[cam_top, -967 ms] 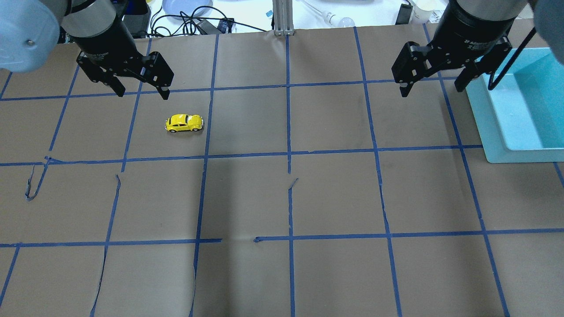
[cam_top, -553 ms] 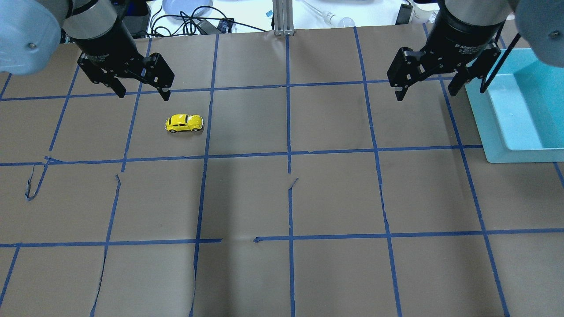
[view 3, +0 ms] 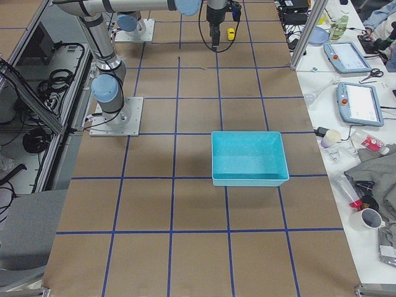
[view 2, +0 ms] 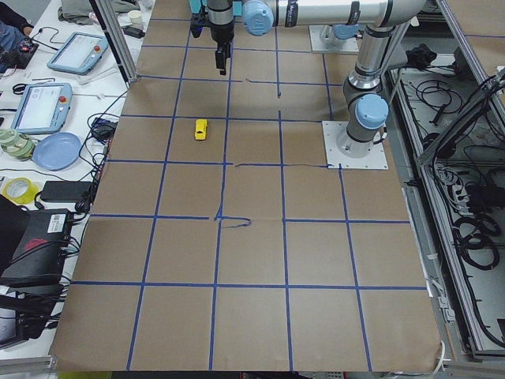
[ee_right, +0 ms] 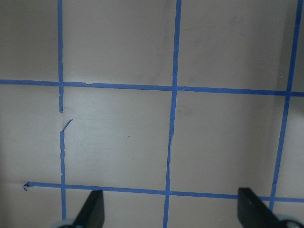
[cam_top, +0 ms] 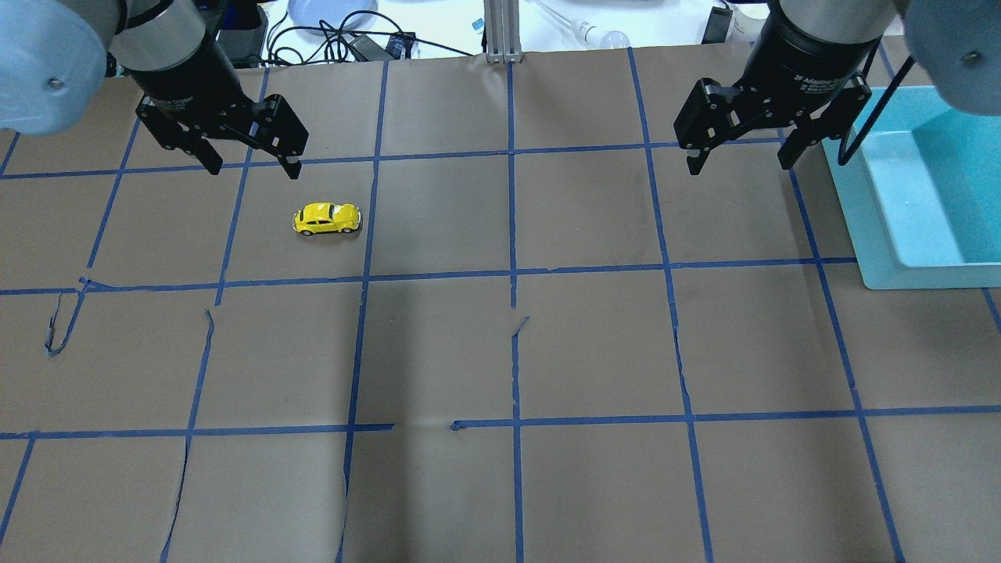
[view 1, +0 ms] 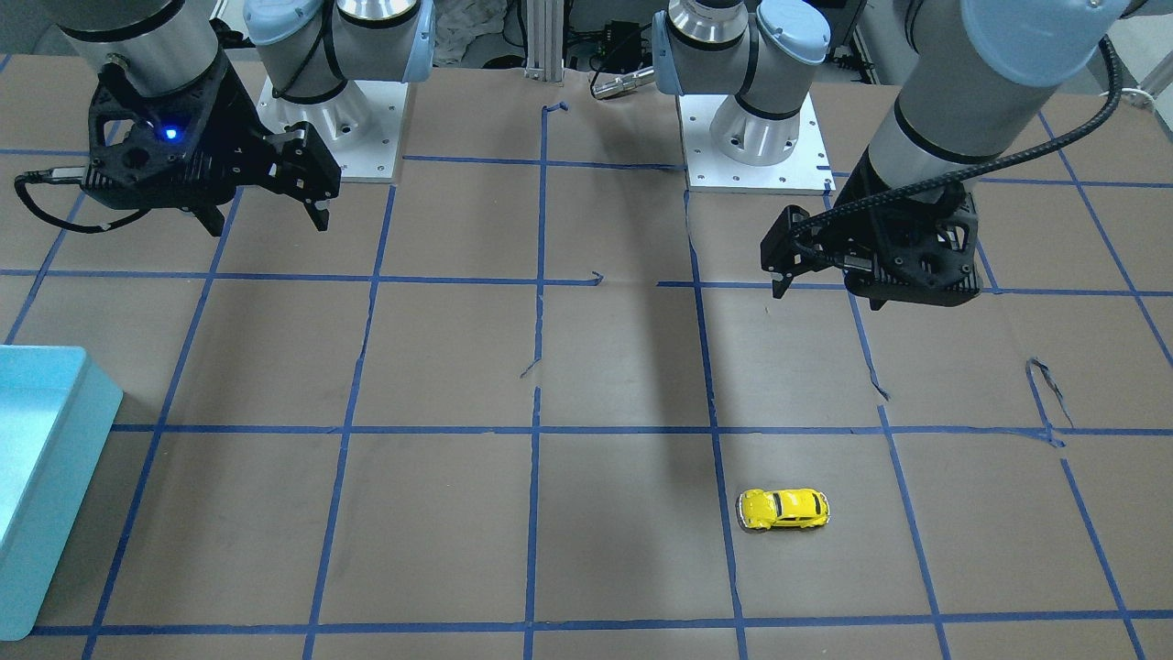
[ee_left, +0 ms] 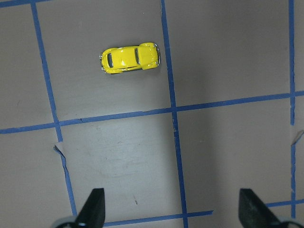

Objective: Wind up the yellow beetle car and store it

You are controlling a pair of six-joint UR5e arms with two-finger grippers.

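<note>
The yellow beetle car point(cam_top: 327, 219) stands on its wheels on the brown paper in the table's left half. It also shows in the front view point(view 1: 784, 510) and in the left wrist view point(ee_left: 129, 58). My left gripper point(cam_top: 254, 168) hangs open and empty above the table, a little beyond and left of the car, apart from it. Its two fingertips point(ee_left: 94, 207) frame bare paper in the wrist view. My right gripper point(cam_top: 738, 166) is open and empty, high over the right half, just left of the teal bin point(cam_top: 884, 234). In the right wrist view point(ee_right: 168, 209) only taped paper shows.
The teal bin point(view 1: 55, 477) sits in the table's right half, open and with nothing visible inside point(view 3: 250, 179). Blue tape lines grid the brown paper, with small tears in places. Cables, tablets and clutter lie beyond the table's far edge.
My right gripper has moved left, away from the bin's edge. The left gripper and the car have barely moved.
</note>
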